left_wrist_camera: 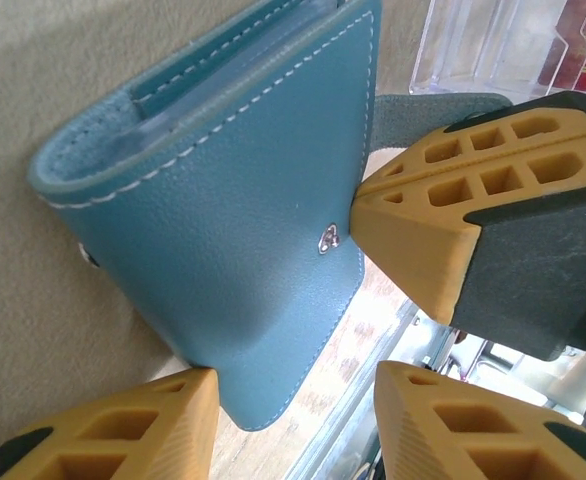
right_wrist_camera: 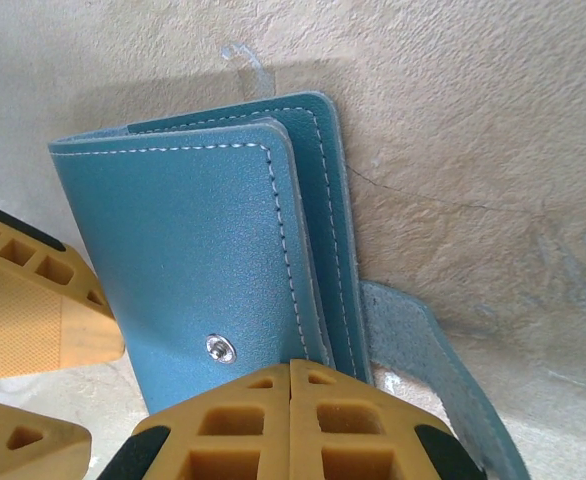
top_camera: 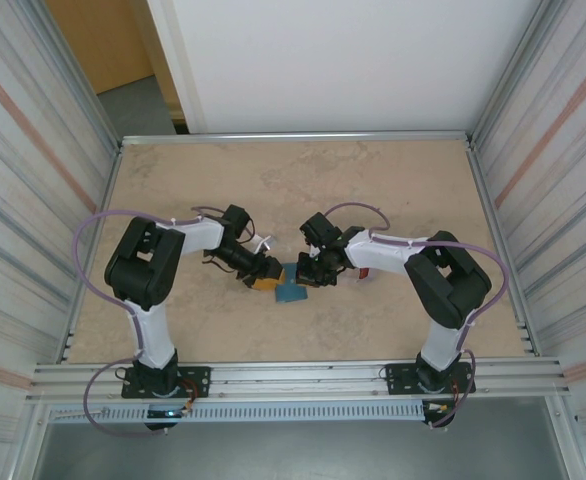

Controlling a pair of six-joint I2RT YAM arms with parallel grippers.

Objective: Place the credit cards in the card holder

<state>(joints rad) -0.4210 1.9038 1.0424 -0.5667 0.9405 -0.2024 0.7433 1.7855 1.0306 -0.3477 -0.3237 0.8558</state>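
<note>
Card holder [right_wrist_camera: 193,240] lower edge behind right claw [right_wrist_camera: 291,378]

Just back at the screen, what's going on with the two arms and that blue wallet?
Both arms reach in over the card holder at the middle of the table. The right gripper is shut, its tips against the holder's edge near the snap; whether it pinches a flap is unclear. The left gripper is open, with the holder's corner between its fingers. The red credit cards in sight lie at the clear case behind, not yet in the holder.
</note>
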